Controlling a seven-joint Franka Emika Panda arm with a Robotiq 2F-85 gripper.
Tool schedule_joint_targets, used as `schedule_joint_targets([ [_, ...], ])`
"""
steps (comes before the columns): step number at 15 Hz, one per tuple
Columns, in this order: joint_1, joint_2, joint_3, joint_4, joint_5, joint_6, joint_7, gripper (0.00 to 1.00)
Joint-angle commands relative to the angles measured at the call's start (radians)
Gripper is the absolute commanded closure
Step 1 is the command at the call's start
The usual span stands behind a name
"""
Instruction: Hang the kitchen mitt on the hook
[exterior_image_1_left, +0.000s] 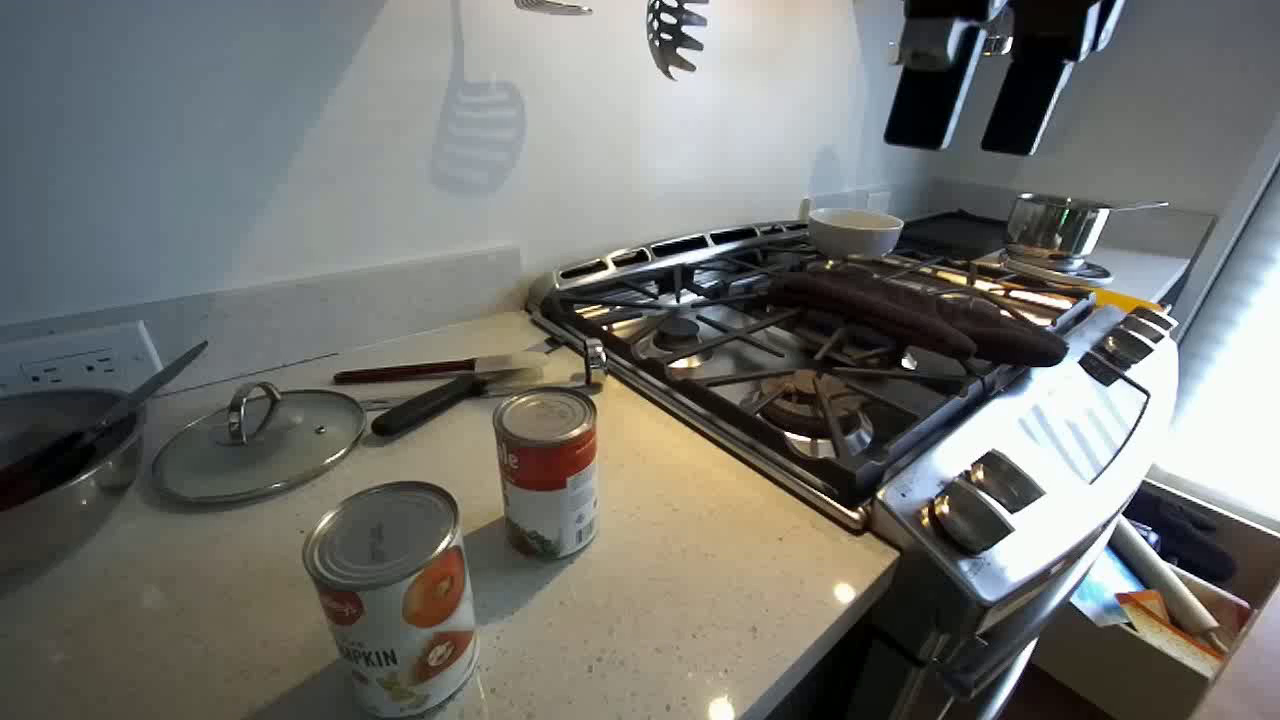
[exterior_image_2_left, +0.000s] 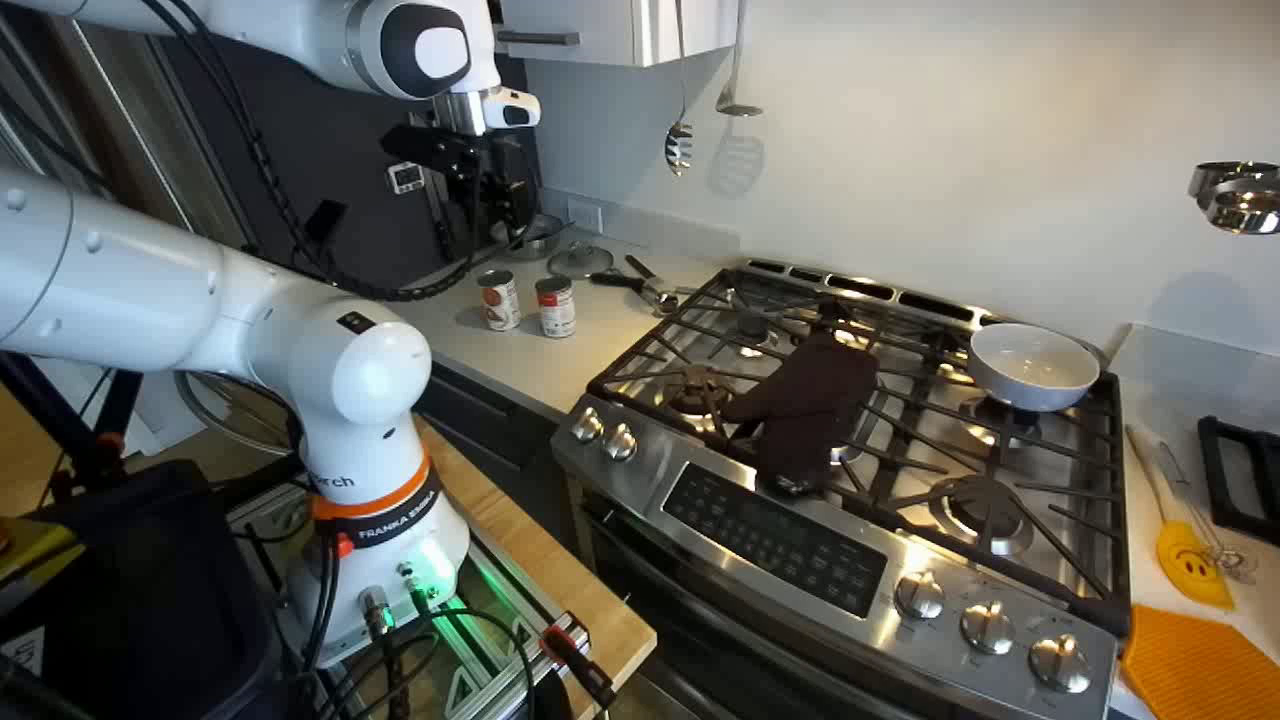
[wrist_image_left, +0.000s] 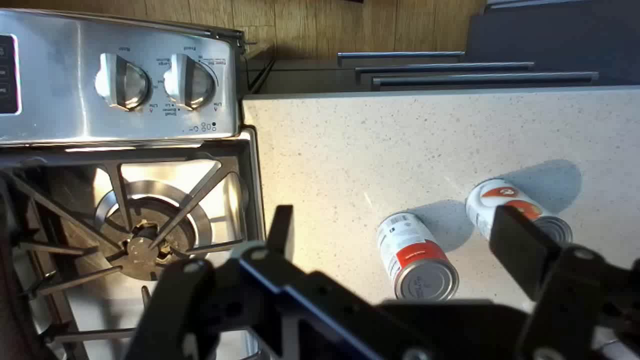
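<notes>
Plainly, what decides our next reach is sideways distance: the soft, dark brown fabric kitchen mitt (exterior_image_2_left: 820, 400) lies on top of the stainless-steel gas stove (exterior_image_2_left: 905, 550), while our black two-fingered gripper (wrist_image_left: 392, 220) hangs high above the pale speckled stone counter (wrist_image_left: 320, 145), well apart from the mitt. The jaws stand spread wide and grasp nothing; in the wrist view a tin can with a red-and-white label (wrist_image_left: 415, 255) shows far below, between the fingers (wrist_image_left: 520, 245). So, from the jaws, the mitt lies across on the stove side and lower down. In both exterior views its long axis runs roughly front to back, rounded end to the front, thumb lobe on the counter side. Our fingers are spaced roughly along the counter's front edge, so we judge they would close across the mitt's width with little wrist turn. We would favour the rear end, probably the cuff, for hanging; the hook we cannot pick out.
</notes>
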Motion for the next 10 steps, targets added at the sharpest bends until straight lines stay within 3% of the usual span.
schedule_joint_targets([
  [1,0.000,0.000,-0.001,0.002,-0.001,-0.002,0.000,0.00],
  [8,-0.011,0.031,-0.004,0.019,-0.026,-0.031,-0.016,0.00],
  [10,-0.031,0.038,-0.087,0.025,-0.040,-0.046,-0.116,0.00],
])
